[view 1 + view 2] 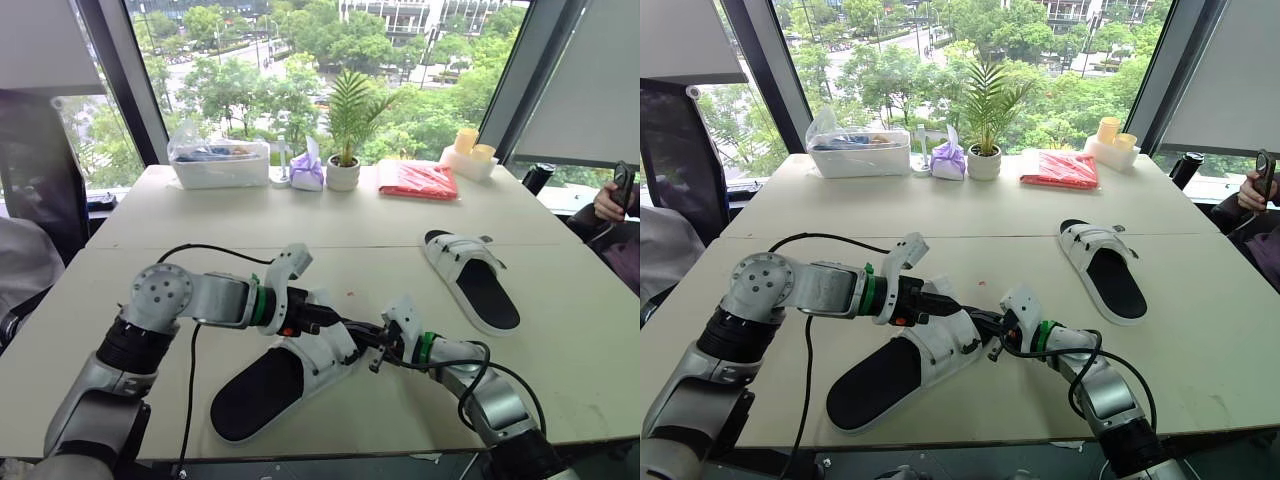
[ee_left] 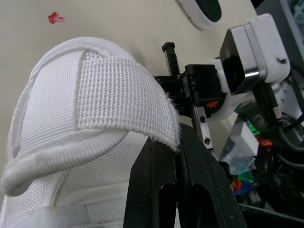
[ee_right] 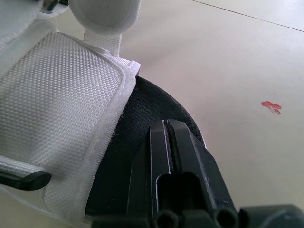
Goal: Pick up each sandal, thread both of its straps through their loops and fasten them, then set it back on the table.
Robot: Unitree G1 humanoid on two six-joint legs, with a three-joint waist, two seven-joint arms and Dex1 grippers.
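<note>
The near sandal (image 1: 265, 388), with a black footbed and white mesh straps (image 2: 95, 109), lies on the table in front of me. My left gripper (image 1: 325, 320) is shut on the edge of the upper strap; the left wrist view has that edge pinched between the black fingers (image 2: 156, 180). My right gripper (image 1: 373, 347) is shut just right of the straps, its tips (image 3: 168, 128) over the black footbed with nothing between them. The second sandal (image 1: 478, 282) lies farther off to the right, straps across it, away from both grippers.
Along the table's far edge stand a clear plastic box (image 1: 220, 162), a purple pouch (image 1: 307, 172), a potted plant (image 1: 345, 150), a red packet (image 1: 417, 180) and yellow cups (image 1: 470, 148). A person's hand (image 1: 612, 198) holds something at the right edge.
</note>
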